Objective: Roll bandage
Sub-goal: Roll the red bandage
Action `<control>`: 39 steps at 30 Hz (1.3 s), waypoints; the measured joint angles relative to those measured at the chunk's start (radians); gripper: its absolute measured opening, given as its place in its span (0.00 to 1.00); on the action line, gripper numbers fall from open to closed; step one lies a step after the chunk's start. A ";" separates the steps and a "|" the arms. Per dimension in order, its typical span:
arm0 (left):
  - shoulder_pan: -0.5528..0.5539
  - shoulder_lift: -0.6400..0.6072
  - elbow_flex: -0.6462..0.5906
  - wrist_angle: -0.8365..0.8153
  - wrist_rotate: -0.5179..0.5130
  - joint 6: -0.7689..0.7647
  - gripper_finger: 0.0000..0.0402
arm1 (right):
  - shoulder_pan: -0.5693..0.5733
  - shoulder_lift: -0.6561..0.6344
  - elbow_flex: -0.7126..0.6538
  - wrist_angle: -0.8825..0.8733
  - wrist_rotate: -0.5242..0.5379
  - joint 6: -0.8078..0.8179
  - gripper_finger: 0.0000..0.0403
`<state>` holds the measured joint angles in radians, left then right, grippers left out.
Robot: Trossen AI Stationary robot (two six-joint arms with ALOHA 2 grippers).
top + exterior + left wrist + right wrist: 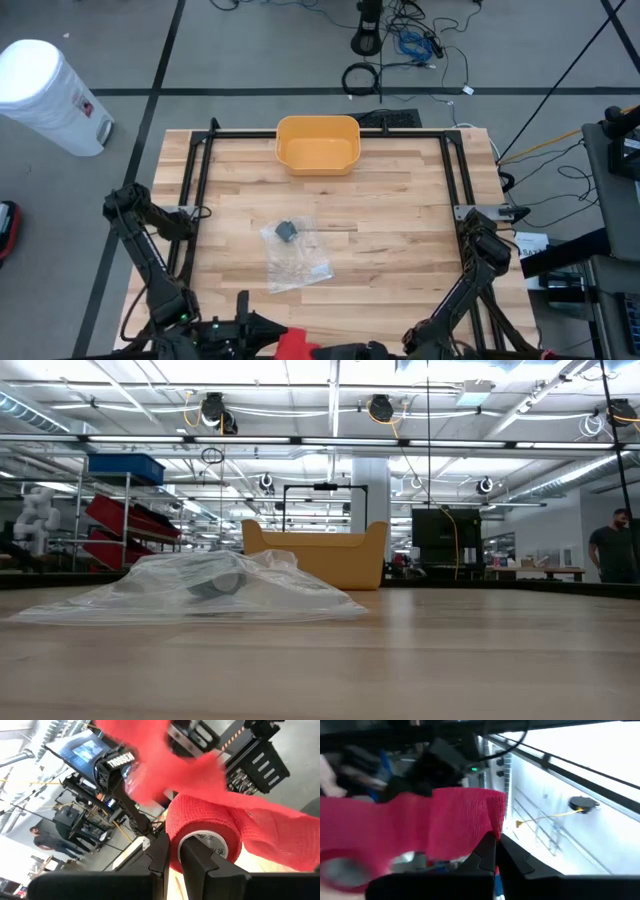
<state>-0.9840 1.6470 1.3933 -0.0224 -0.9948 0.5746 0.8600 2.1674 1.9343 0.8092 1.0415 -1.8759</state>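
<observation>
— Bandage: where is it?
— Red bandage [210, 827] is held up over the worktop's [400, 215] near edge, between the two arms. Left pincer [174, 857] is clamped on the roll's wall, one finger inside the white core. A loose strip runs off the roll to the right pincer [496, 851], which is pinched together on the strip's end.
— Anything on the worktop?
— Clear bag [295, 255] lies near the middle with a small dark item [287, 231] inside. Yellow bin [318, 144] stands at the far edge, well apart from both pincers. White can [48, 95] stands on the floor beyond the far-left corner.
</observation>
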 joint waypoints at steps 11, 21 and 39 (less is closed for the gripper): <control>0.015 0.000 0.000 -0.028 0.050 -0.023 0.10 | -0.041 -0.002 0.232 -0.195 0.026 -0.047 0.00; 0.015 0.000 0.000 -0.038 0.067 -0.042 0.10 | -0.099 -0.002 0.343 -0.242 0.061 -0.107 0.00; 0.013 0.000 0.000 -0.126 -0.016 -0.080 0.10 | -0.128 -0.067 0.419 -0.344 0.090 -0.145 0.00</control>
<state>-0.9707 1.6470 1.3933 -0.1486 -1.0106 0.4946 0.7324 2.1006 2.3535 0.4655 1.1317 -2.0211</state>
